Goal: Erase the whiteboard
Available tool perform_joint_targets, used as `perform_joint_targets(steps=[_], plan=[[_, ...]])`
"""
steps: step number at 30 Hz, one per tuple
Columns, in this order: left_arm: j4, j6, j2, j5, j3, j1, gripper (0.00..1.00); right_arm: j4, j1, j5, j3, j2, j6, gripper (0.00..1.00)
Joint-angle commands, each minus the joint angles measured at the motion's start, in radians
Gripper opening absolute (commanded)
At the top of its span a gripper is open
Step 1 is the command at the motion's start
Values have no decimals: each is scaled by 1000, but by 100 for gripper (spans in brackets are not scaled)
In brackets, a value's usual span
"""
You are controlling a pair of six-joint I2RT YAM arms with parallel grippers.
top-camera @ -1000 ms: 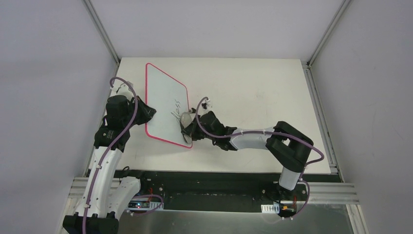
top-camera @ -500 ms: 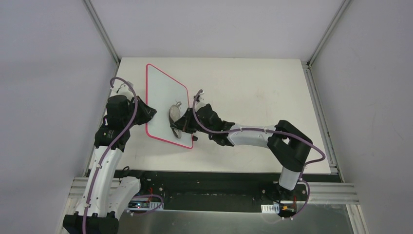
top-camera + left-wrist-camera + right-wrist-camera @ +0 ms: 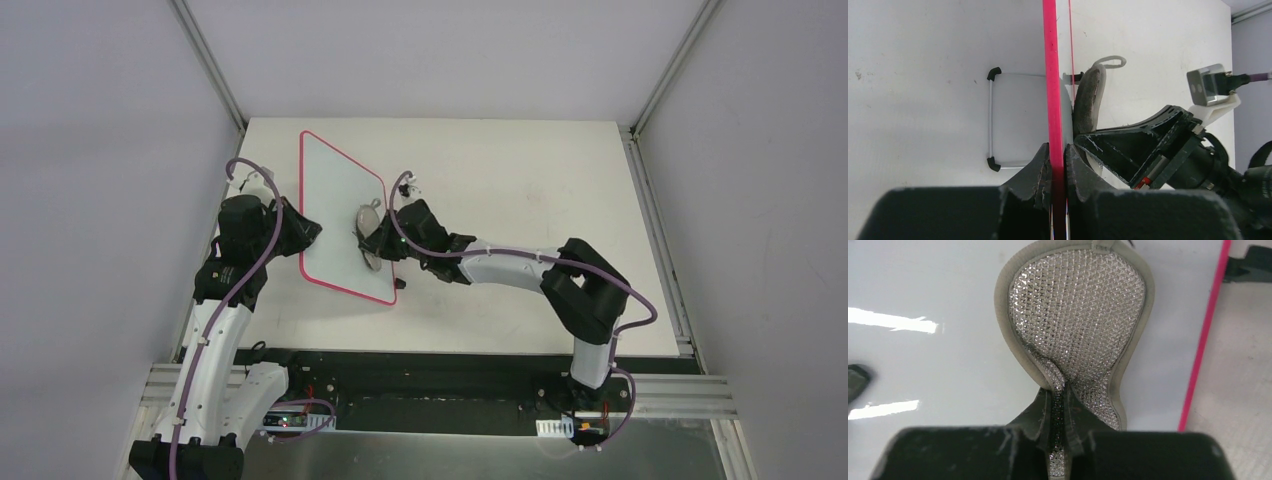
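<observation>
Edgewise, whiteboard (image 3: 335, 200) in left gripper (image 3: 1057, 152) (frame (image 3: 1049, 75)), right gripper (image 3: 1060, 405) holds pad (image 3: 1078, 315) against it

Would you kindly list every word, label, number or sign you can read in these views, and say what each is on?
No text can be read in any view.
The whiteboard: its visible face is bare of writing; the grey pad hides a patch of it.
The electronics by the arm bases: too small to read.
</observation>
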Motion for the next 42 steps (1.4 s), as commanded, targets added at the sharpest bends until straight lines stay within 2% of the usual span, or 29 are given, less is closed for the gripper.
perform_joint_targets(steps=[1, 7, 16, 19, 22, 28, 32, 37, 42], plan=[[-211, 136, 61, 54, -87, -39, 0, -35, 115, -76, 187, -5, -65, 0], [-215, 135, 64, 54, -87, -39, 0, -15, 91, -56, 214, 7, -93, 0], [-212, 135, 51, 59, -87, -39, 0, 170, -59, -93, -114, 102, 50, 0], [-215, 135, 50, 57, -86, -39, 0, 221, -85, -108, -169, 112, 72, 0], [-212, 133, 49, 59, -86, -39, 0, 171, -69, -118, -101, 109, 34, 0], [-215, 133, 52, 59, -86, -40, 0, -6, 29, -99, 165, 98, -80, 0], [-216, 133, 50, 54, -86, -39, 0, -36, 64, -120, 278, 77, -110, 0], [-217, 135, 51, 58, -84, -39, 0, 30, 20, -119, 220, 76, -65, 0], [-215, 134, 43, 58, -86, -39, 0, 98, -77, -127, 84, 131, 11, 0]])
